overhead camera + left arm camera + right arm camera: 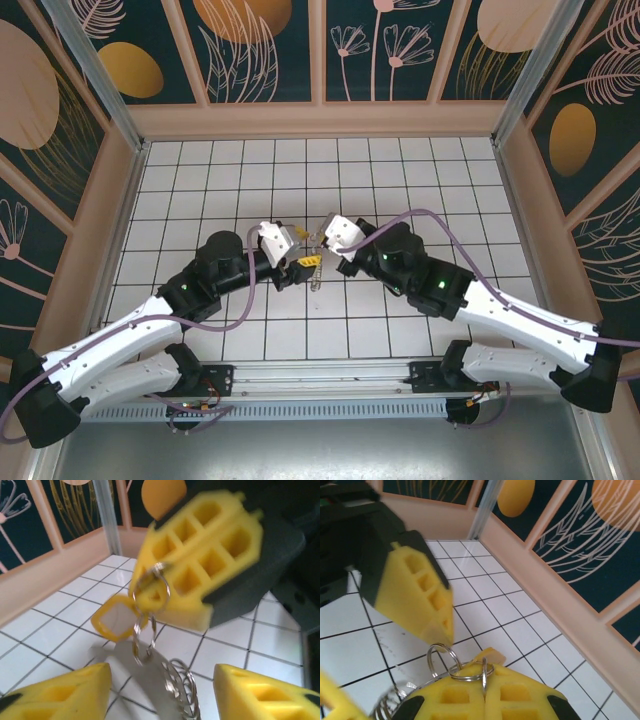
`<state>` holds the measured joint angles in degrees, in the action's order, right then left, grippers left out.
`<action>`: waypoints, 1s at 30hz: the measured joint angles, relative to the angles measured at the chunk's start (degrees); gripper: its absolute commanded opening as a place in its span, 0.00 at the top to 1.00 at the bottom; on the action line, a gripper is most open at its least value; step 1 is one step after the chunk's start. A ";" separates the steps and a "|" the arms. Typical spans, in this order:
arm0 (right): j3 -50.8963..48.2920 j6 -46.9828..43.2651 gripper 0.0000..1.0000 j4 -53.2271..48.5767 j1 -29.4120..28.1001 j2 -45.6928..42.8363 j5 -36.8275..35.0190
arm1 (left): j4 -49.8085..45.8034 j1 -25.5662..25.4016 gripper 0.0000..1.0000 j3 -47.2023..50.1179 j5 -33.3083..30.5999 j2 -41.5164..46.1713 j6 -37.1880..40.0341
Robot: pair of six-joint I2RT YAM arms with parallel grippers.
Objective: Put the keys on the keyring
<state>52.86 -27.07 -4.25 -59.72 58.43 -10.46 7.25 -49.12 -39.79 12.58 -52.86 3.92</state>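
Observation:
My right gripper is shut on a keyring, a silver split ring pinched edge-on between its yellow fingertips. More linked rings hang from it, with a yellow tag, a flat silvery metal piece and a wire coil. The bunch dangles above the tiled floor between both arms. My left gripper is open, its two yellow fingers spread wide on either side of the hanging piece, not touching it. One left finger sits close below the held ring. The small gold key is out of view.
White tiled floor lies under both grippers, fenced by low peach walls and metal corner posts. The two grippers nearly touch at the middle of the floor; open tiles stretch toward the back wall.

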 measured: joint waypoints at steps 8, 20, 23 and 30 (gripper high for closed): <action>2.62 1.92 1.00 -1.46 11.89 7.23 5.09 | -0.63 -0.02 0.02 5.55 -10.67 5.29 -3.98; 10.71 3.06 1.00 -0.02 21.51 27.91 15.72 | 0.39 0.00 0.02 12.55 -19.78 11.56 -9.22; 12.57 4.13 1.00 1.64 22.60 32.02 18.21 | 0.63 0.00 0.01 13.57 -21.05 13.00 -9.64; 10.40 8.07 1.00 5.81 23.96 34.88 20.57 | 1.22 0.00 0.02 13.92 -21.92 14.36 -9.62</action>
<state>63.26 -19.00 1.56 -35.77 93.32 10.11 8.47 -49.12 -25.87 -9.34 -38.50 -5.69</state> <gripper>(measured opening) 0.049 0.986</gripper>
